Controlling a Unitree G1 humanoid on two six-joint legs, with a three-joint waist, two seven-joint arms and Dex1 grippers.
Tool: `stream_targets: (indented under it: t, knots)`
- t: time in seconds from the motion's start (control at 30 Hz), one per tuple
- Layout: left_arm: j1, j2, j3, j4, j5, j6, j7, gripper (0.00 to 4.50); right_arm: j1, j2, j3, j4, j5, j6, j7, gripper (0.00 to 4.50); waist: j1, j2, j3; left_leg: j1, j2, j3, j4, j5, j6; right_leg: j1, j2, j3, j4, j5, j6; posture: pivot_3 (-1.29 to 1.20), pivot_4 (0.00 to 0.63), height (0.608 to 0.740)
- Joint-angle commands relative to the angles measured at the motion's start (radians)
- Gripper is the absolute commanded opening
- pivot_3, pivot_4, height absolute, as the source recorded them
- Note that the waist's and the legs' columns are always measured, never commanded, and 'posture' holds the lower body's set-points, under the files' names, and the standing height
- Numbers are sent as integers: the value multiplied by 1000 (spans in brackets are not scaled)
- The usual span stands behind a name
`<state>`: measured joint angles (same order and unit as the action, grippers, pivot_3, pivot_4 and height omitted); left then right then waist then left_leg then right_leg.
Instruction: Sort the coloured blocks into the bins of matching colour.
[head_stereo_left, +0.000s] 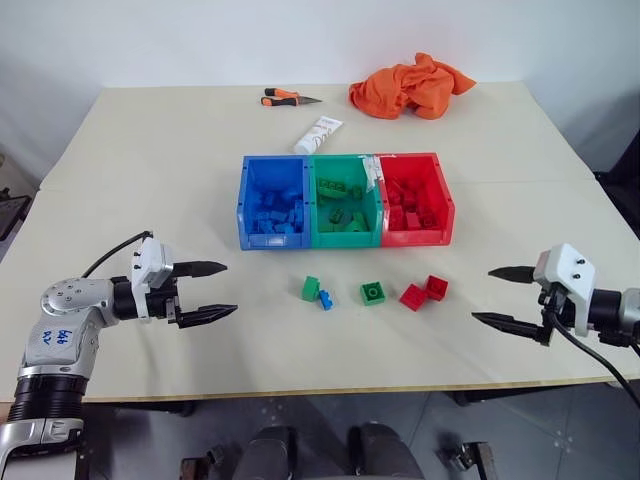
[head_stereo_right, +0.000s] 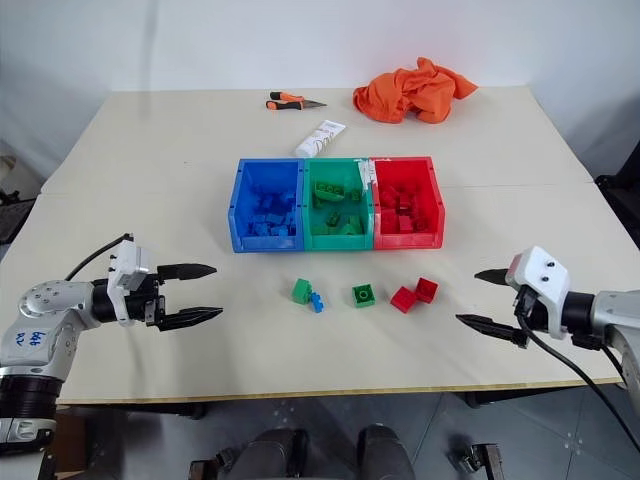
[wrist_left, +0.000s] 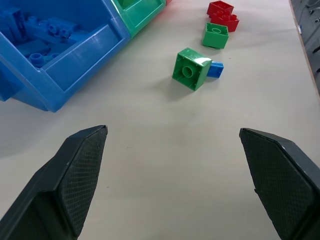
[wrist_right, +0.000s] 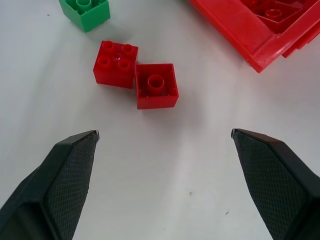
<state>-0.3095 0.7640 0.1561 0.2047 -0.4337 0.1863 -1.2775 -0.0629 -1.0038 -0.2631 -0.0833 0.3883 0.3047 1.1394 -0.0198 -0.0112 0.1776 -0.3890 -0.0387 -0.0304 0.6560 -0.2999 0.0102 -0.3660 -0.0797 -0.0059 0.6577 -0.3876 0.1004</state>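
**A:** Where does your sort stand?

**B:** Well along, by the look of it, but not finished. The three joined bins sit mid-bench: blue bin on the left, green bin in the middle, red bin on the right, each already holding a pile of bricks of its own colour. Five bricks are left loose on the bench, in a row just near of the bins.

**A:** Take me through them, left to right.

**B:** First a green brick, tipped on its side, with the small blue brick touching its right edge. Then a second green brick lying flat, apart from that pair. Then two red bricks touching each other, the nearer one and the farther one.

**A:** And your arms?

**B:** Your left end effector hovers over the near-left bench, pointing right toward the green and blue pair, fingers spread wide with nothing between them. Your right end effector hovers near-right, pointing left at the two reds, also spread wide and empty. Both are well apart from any brick.

**A:** So what remains?

**B:** I'd judge five pick-and-drops: two green, one blue, two red. The blue one, pressed against the green, looks the fiddliest to take alone.
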Motion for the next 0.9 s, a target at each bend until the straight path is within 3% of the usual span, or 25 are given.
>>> stream_targets:
  t: [0.03,0.2,0.43,0.57,0.67,0.9]
  knots:
    - [-15,-4,9,-38,-31,28,4,4500,10,-1,-53,-44,22,-4,-8,4429,0,0,0,0,0,0,0,0,0,0,0,0,0,0,0,0,150,740]
    - [-15,-15,-9,-65,-31,60,8,4500,79,-28,-110,-43,3,10,-4,4429,4,0,0,0,0,0,0,0,0,0,0,0,0,0,0,0,150,740]
    - [-17,-16,-30,-82,-20,63,-4,4500,276,-106,-296,44,-74,-38,59,4429,22,1,0,1,0,0,1,-1,1,3,0,0,-2,0,0,0,150,740]
    - [-17,-24,-37,-84,-28,70,-3,4500,298,-119,-318,54,-86,-36,63,4429,16,1,0,3,0,0,0,-1,2,6,0,0,-5,0,0,0,150,740]
    - [-13,-36,-45,-88,-21,58,2,4500,232,-111,-233,38,-110,-1,9,4429,9,1,0,4,0,0,0,-1,1,6,1,0,-4,0,0,0,150,740]
    - [20,-43,-43,-131,-22,69,31,4500,-104,38,102,86,-128,43,-14,4429,-5,1,1,3,1,0,1,-1,1,5,1,-1,-3,0,0,0,150,740]
